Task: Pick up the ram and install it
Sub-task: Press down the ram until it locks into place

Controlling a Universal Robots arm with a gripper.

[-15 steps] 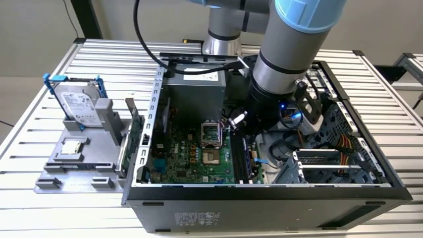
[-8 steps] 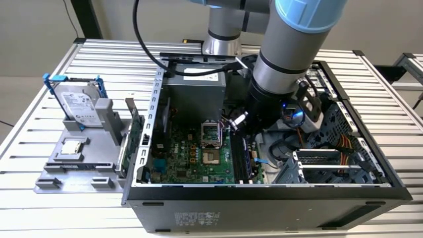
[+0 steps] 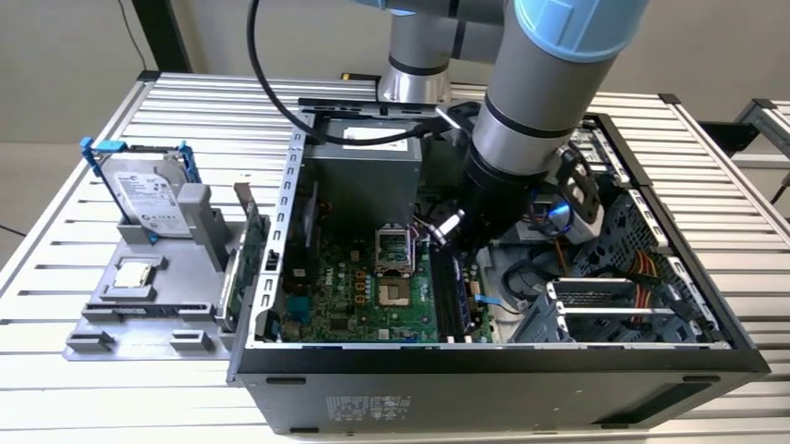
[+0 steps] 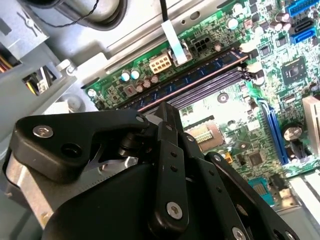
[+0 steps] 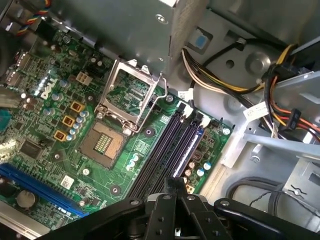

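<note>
The ram [image 4: 200, 75] is a long dark blue stick lying in the memory slot nearest the board's edge, also seen in the first wrist view [image 5: 193, 144]. Beside it run empty black slots [image 5: 160, 150]. My gripper [image 3: 447, 233] reaches down inside the open computer case, over the slots' far end. In both wrist views its black fingers meet in a narrow tip [image 4: 165, 107] [image 5: 175, 182] just above the slots, by one end of the ram. I see nothing held between them.
The green motherboard [image 3: 358, 287] has an open CPU socket [image 5: 102, 145]. Cable bundles [image 5: 280, 100] and a drive cage [image 3: 617, 305] crowd the case on the exterior view's right. Outside, on that view's left, a fixture holds a hard drive [image 3: 148, 194] and an upright green card [image 3: 253, 250].
</note>
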